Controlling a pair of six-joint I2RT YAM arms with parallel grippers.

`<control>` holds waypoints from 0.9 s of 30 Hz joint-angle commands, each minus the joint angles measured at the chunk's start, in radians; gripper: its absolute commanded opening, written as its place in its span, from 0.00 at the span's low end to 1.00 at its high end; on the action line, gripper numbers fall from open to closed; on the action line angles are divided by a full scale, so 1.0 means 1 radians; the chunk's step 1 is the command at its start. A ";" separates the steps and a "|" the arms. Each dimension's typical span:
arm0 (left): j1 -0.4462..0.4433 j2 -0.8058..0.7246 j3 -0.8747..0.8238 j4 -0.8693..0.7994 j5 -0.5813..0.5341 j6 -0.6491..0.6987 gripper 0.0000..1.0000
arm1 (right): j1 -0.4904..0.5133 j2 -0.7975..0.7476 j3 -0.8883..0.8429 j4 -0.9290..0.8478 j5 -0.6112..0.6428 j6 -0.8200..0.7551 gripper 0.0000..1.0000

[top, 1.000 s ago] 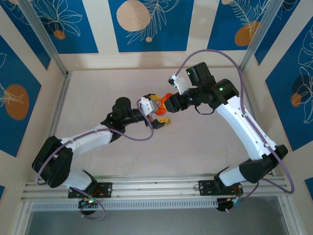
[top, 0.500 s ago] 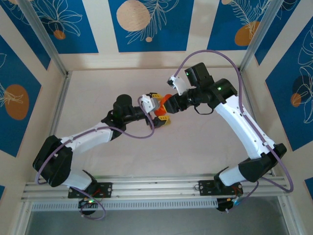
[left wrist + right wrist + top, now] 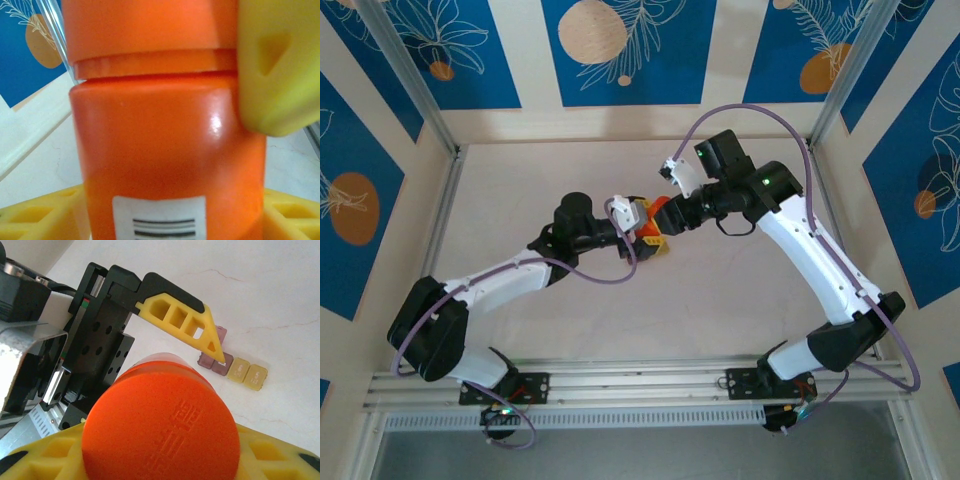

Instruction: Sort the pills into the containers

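Nearest to us, the right gripper (image 3: 160,462) is holding the orange pill bottle (image 3: 160,420) between its two yellow fingers. The round embossed end is facing its wrist, and we are judging this end to be the cap. Just beyond these fingertips, the left gripper (image 3: 172,227) is straddling the labelled body of the same bottle, with one finger (image 3: 35,215) on each side and very near to the plastic. We are not able to tell if its pads are already pressing. Further out, past the tip of the left finger, the containers (image 3: 232,367) are lying on the table (image 3: 280,295). They are small reddish-brown and tan-yellow cells mostly in one row, with one set off it, apart from both grippers. The pills, we are supposing, are inside the bottle.

We are reading this step as taking a second grip in order to open the bottle. To do it well, the left fingers should be sitting on the body under the cap ring (image 3: 150,62), clear of the right finger (image 3: 280,65) that is lying across that ring. The plastic is looking glossy, so the grip should be square and firm before any twist. The mouth should be kept upward while the cap is coming off, because the cells are tiny and spilled pills are hard to collect.
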 commanded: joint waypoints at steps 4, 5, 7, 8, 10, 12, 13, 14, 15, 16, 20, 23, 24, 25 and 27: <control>-0.010 0.006 0.035 -0.023 0.058 0.023 0.56 | 0.007 0.002 0.032 -0.020 -0.008 -0.020 0.40; -0.010 0.006 0.035 -0.025 0.061 0.024 0.54 | 0.007 0.002 0.031 -0.020 -0.009 -0.020 0.40; -0.009 0.006 0.034 -0.026 0.067 0.023 0.48 | 0.007 0.002 0.031 -0.022 -0.007 -0.022 0.40; -0.009 0.006 0.034 -0.027 0.072 0.024 0.45 | 0.007 0.002 0.030 -0.023 -0.006 -0.022 0.40; -0.010 0.002 0.031 -0.021 0.079 0.028 0.35 | 0.008 0.002 0.029 -0.024 -0.001 -0.024 0.40; -0.011 -0.003 0.028 -0.016 0.090 0.033 0.25 | 0.007 0.000 0.029 -0.026 0.006 -0.025 0.40; -0.010 -0.004 0.027 -0.019 0.100 0.038 0.19 | 0.007 0.000 0.027 -0.026 0.009 -0.025 0.40; -0.010 -0.005 0.028 -0.022 0.109 0.042 0.14 | 0.007 0.000 0.028 -0.027 0.012 -0.024 0.40; -0.011 -0.005 0.030 -0.028 0.121 0.047 0.09 | 0.007 -0.001 0.027 -0.026 0.012 -0.023 0.41; -0.010 -0.005 0.029 -0.031 0.131 0.050 0.04 | 0.007 -0.002 0.027 -0.026 0.013 -0.022 0.42; -0.011 -0.005 0.020 -0.022 0.148 0.045 0.00 | 0.007 -0.010 0.026 -0.026 0.024 -0.020 0.46; -0.010 -0.008 0.007 -0.007 0.132 0.023 0.00 | 0.007 -0.019 0.024 -0.026 0.033 -0.019 0.50; -0.010 -0.008 0.008 -0.007 0.119 0.008 0.00 | 0.007 -0.023 0.024 -0.026 0.036 -0.018 0.52; -0.009 -0.008 0.009 -0.012 0.101 -0.002 0.00 | 0.007 -0.024 0.024 -0.026 0.038 -0.015 0.53; -0.010 -0.003 0.008 -0.016 0.086 -0.006 0.00 | 0.007 -0.030 0.024 -0.027 0.042 -0.015 0.56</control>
